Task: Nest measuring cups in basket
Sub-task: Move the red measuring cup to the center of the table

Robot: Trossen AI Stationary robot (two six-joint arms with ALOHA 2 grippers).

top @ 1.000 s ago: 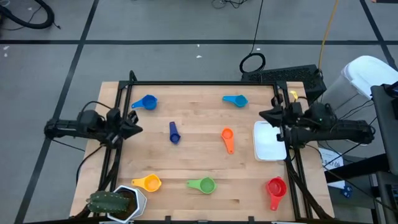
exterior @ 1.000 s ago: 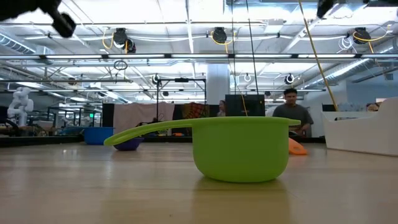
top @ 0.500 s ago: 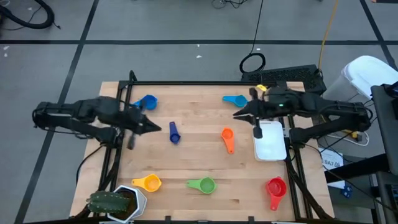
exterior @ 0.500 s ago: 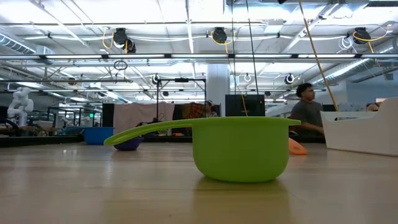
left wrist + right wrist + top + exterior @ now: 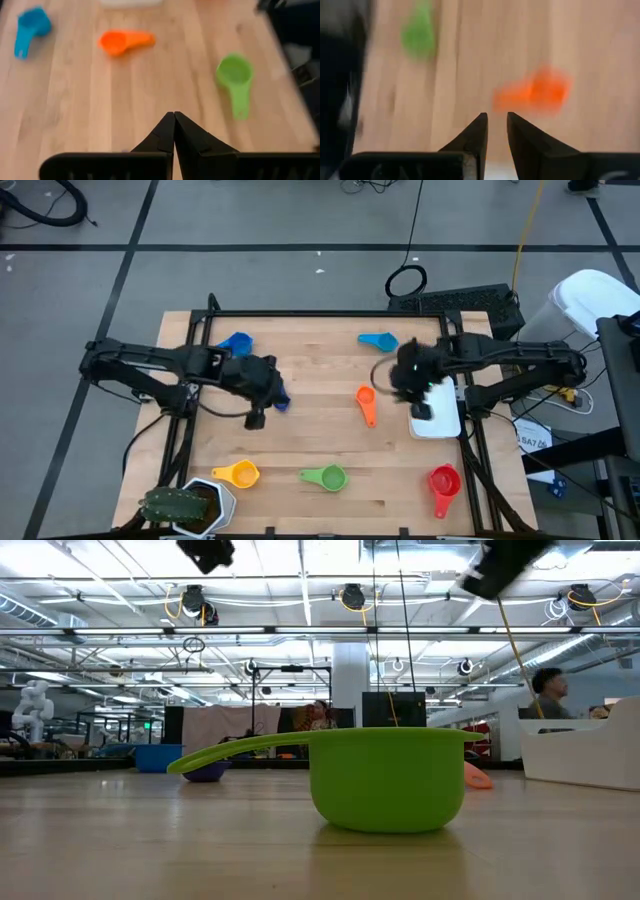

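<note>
Seven measuring cups lie apart on the wooden table: blue (image 5: 236,343) and light blue (image 5: 378,340) at the far side, dark blue (image 5: 282,396), orange (image 5: 366,404), yellow (image 5: 238,473), green (image 5: 327,477) and red (image 5: 443,483). The white basket (image 5: 438,420) sits at the right edge, holding no cup. My left gripper (image 5: 274,383) hovers shut above the dark blue cup and partly hides it. My right gripper (image 5: 392,376) hovers between the orange cup and the basket, its fingers a narrow gap apart (image 5: 495,117). Both are empty.
A white hexagonal pot with a green plant (image 5: 190,505) stands at the near left corner. A black frame rail (image 5: 320,314) runs along the table's far edge. In the low view the green cup (image 5: 385,780) fills the foreground, and a person (image 5: 550,695) is in the room behind.
Both arms have swung in from the table's side edges toward its middle. My left gripper has gone right to above the dark blue cup. My right gripper has come down and toward the near side, to beside the orange cup. No cup has moved.
</note>
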